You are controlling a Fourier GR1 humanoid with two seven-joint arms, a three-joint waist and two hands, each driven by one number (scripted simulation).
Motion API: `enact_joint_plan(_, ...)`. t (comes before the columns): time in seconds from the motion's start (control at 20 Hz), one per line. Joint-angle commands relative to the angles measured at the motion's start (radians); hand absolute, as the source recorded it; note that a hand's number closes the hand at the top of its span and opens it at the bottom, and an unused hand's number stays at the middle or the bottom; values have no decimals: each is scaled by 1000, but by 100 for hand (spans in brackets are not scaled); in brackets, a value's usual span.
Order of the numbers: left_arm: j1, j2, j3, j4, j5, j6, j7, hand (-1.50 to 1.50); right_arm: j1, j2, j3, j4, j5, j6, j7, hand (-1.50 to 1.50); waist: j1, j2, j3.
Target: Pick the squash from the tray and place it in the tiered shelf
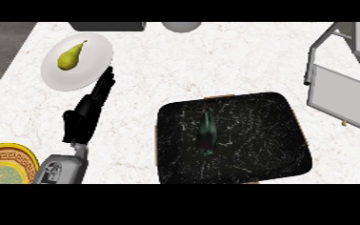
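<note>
on the tray (274, 138), a squash (207, 132); on the plate (95, 71), a pear (70, 57)

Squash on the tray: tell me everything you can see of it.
The squash is a slim, dark green, elongated thing, hard to make out against the black marbled tray. It lies flat left of the tray's middle, long axis running away from the robot. Only the tray touches it; the left hand is apart, off the tray.

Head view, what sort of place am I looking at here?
Probably a kitchen: a marbled counter, a pear on a plate, and a metal shelf at the right.
</note>
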Motion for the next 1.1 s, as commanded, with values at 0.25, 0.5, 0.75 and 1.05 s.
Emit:
enact_joint_plan(0.25, 11, -25, -3, 5, -26, 5, -18, 0, 12, -2, -15, -125, -200, 62, -23, -150, -1, 0, 1)
enact_joint_plan(0.5, -8, -5, 33, 62, -14, -24, -56, 0, -23, -62, -48, -153, -268, 64, -28, -150, 0, 1, 1)
enact_joint_plan(0.75, -3, -42, 8, 62, -42, 14, -43, 0, -25, -67, -149, -268, -332, -13, 18, -150, -11, -2, 1)
enact_joint_plan(1.05, -6, -20, 33, 37, -33, 6, 5, 0, 49, -174, -269, -432, -313, 107, 233, -150, -27, -7, 1)
